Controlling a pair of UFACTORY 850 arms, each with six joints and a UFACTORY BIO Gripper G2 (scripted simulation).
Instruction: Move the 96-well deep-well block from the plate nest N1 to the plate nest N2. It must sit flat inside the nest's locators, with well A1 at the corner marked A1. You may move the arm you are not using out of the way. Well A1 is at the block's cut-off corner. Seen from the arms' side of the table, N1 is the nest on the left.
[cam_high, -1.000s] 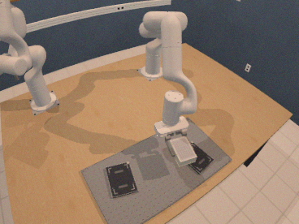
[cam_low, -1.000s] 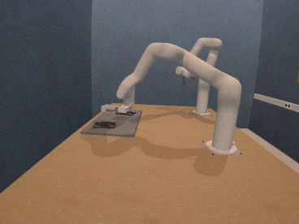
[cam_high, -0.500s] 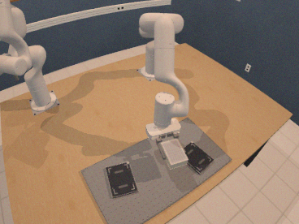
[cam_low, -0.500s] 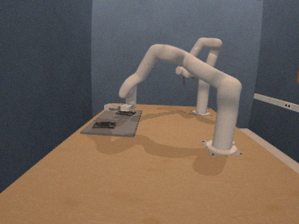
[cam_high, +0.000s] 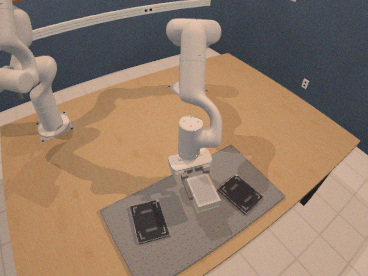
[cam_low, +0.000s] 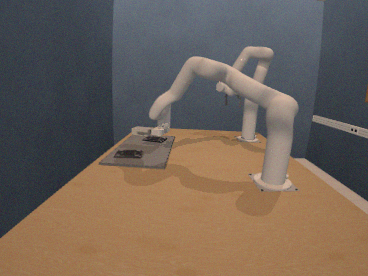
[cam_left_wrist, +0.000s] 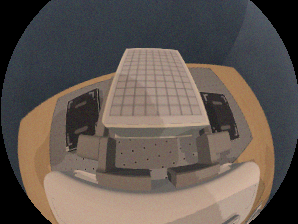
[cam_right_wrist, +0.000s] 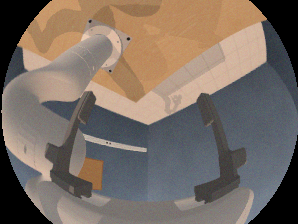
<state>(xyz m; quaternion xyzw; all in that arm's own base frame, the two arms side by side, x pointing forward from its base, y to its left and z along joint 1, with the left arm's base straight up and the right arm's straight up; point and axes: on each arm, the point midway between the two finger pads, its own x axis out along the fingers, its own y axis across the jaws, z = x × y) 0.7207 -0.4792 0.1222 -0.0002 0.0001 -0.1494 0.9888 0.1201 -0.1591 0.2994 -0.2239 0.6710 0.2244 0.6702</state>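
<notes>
Block aloft between the nests.
The left gripper (cam_high: 199, 186) (cam_low: 152, 131) (cam_left_wrist: 157, 145) pinches the deep-well block (cam_high: 203, 191) (cam_low: 141, 131) (cam_left_wrist: 155, 90) above the grey mat (cam_high: 175, 250) (cam_low: 159, 159) (cam_left_wrist: 145, 152); N1 (cam_high: 241, 194) (cam_low: 155, 139) (cam_left_wrist: 82, 119) and N2 (cam_high: 149, 221) (cam_low: 128, 154) (cam_left_wrist: 220, 116) lie either side; the right gripper (cam_low: 232, 99) (cam_right_wrist: 146, 107) is spread wide.

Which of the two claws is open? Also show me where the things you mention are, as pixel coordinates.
The right claw (cam_low: 232, 100) (cam_right_wrist: 146, 104): its fingers stand wide apart with nothing between them, while the left claw (cam_high: 191, 182) (cam_low: 151, 132) (cam_left_wrist: 156, 142) grips the deep-well block (cam_high: 203, 191) (cam_low: 141, 131) (cam_left_wrist: 155, 90).
</notes>
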